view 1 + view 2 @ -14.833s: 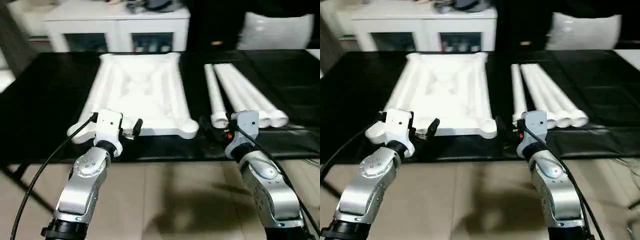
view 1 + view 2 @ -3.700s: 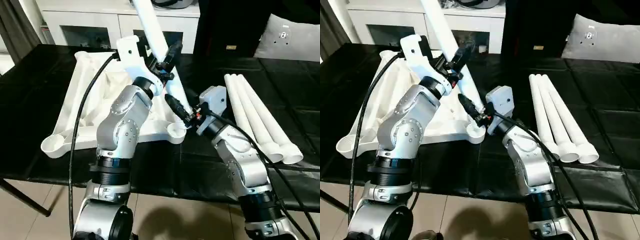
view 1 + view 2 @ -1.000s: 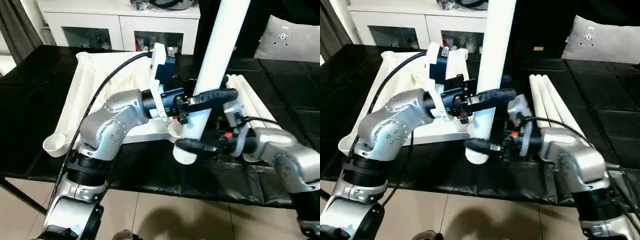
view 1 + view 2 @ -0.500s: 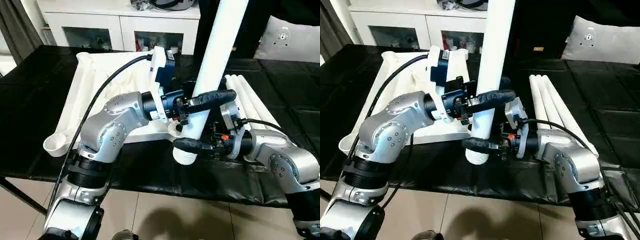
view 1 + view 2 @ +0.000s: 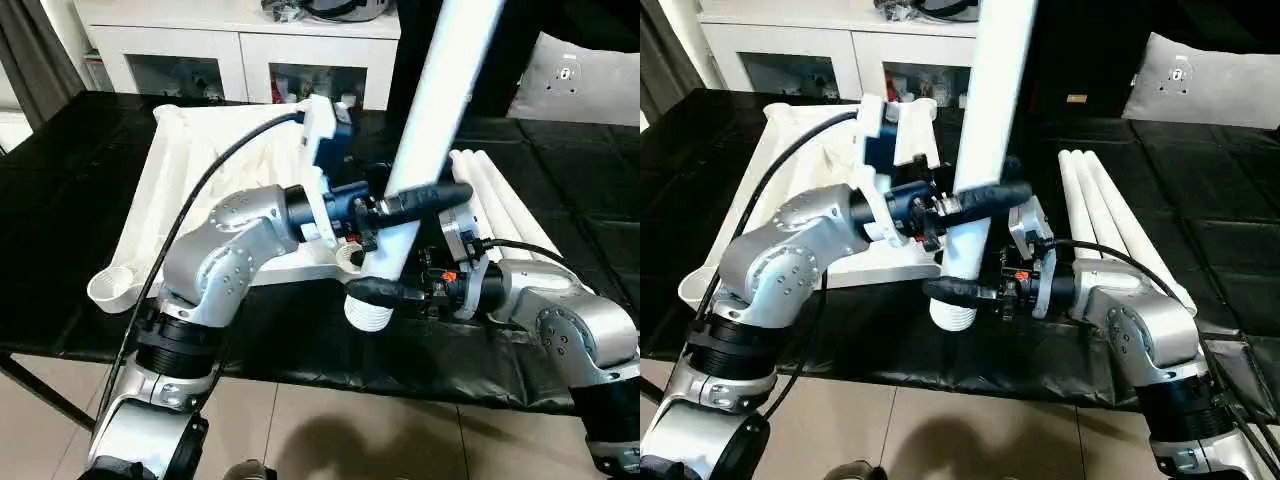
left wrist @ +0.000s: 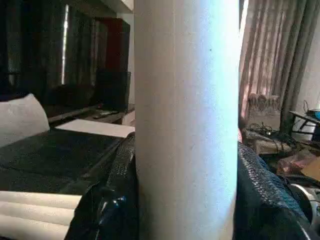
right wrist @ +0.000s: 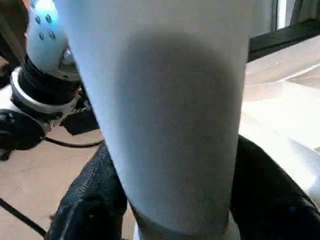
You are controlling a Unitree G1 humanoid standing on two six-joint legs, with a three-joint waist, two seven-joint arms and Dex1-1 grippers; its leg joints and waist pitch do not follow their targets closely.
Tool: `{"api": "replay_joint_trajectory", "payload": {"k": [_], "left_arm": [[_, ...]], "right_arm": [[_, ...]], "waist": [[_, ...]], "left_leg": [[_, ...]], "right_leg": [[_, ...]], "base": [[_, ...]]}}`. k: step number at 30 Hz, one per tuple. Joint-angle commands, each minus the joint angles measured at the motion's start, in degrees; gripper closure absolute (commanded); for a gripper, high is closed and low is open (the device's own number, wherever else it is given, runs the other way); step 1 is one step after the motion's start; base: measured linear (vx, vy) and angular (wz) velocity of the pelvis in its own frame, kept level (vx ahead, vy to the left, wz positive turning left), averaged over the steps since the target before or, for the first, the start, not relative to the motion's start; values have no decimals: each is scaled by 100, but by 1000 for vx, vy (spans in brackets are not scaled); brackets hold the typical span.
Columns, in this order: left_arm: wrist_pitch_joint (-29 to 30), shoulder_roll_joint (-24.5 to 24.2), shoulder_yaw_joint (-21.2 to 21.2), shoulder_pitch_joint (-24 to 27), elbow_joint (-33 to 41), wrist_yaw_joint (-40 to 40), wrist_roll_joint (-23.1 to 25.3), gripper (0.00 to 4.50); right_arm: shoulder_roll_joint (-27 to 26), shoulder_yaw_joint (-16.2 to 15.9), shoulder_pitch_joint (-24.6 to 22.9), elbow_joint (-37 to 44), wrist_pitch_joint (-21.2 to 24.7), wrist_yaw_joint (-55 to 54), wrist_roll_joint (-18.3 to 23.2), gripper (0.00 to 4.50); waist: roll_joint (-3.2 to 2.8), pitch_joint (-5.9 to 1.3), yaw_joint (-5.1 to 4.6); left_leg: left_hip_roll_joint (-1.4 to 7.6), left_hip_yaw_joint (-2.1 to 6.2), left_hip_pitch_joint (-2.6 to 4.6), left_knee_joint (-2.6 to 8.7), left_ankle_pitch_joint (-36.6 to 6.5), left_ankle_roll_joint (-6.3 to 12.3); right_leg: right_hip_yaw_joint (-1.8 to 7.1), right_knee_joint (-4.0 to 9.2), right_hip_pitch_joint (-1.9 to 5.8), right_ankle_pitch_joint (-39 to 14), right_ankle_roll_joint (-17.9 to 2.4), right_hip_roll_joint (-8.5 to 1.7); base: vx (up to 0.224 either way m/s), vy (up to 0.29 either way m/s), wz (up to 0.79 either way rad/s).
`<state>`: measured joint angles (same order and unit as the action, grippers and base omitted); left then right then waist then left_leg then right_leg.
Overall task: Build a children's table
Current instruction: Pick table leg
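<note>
White plastic leg (image 5: 432, 130) is held nearly upright, leaning toward 1 o'clock, its ribbed end (image 5: 368, 313) just above the black desk (image 5: 60, 200). It is pinched between the left gripper (image 5: 415, 200) fingers higher up and, apparently, by the right gripper (image 5: 385, 292) fingers near its foot. The upturned tabletop (image 5: 190, 170) lies at 10 o'clock, one corner socket (image 5: 348, 258) just behind the leg. Three spare legs (image 5: 500, 200) lie at 3 o'clock.

Your two head views look forward and down over the desk (image 5: 60, 200) from neighbouring spots; each wrist view sits tight against the upright leg (image 6: 186, 120) both head views share.
</note>
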<state>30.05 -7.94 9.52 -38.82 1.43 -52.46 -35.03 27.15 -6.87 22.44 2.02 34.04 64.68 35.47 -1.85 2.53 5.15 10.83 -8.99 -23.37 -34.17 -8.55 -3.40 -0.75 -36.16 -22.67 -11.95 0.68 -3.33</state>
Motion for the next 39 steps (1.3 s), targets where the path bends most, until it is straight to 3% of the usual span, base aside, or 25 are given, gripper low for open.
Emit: {"api": "replay_joint_trajectory", "payload": {"k": [1,8,24,39], "left_arm": [[-43,-40,37,-25,91,-69,86,266],[-59,-28,39,-39,45,-58,108,266],[-75,36,13,-99,7,-45,81,266],[-62,43,58,-95,45,-103,85,266]], "right_arm": [[14,193,88,43,65,-32,91,141],[50,277,104,82,139,19,204,77],[72,123,51,33,192,-19,53,63],[34,29,90,-115,184,-100,-135,200]], "waist": [[92,-390,12],[88,-386,15],[82,-386,13],[79,-379,6]], "left_leg": [[127,-26,138,304,-865,258],[125,-27,139,303,-893,230],[127,-23,149,308,-942,212],[127,-21,151,314,-1005,173]], "right_leg": [[114,433,286,-457,-1260,-299],[112,435,288,-516,-1272,-305],[109,439,287,-506,-1295,-299],[114,455,285,-648,-1245,-303]], "base": [[0,0,0],[0,0,0],[0,0,0],[0,0,0]]}}
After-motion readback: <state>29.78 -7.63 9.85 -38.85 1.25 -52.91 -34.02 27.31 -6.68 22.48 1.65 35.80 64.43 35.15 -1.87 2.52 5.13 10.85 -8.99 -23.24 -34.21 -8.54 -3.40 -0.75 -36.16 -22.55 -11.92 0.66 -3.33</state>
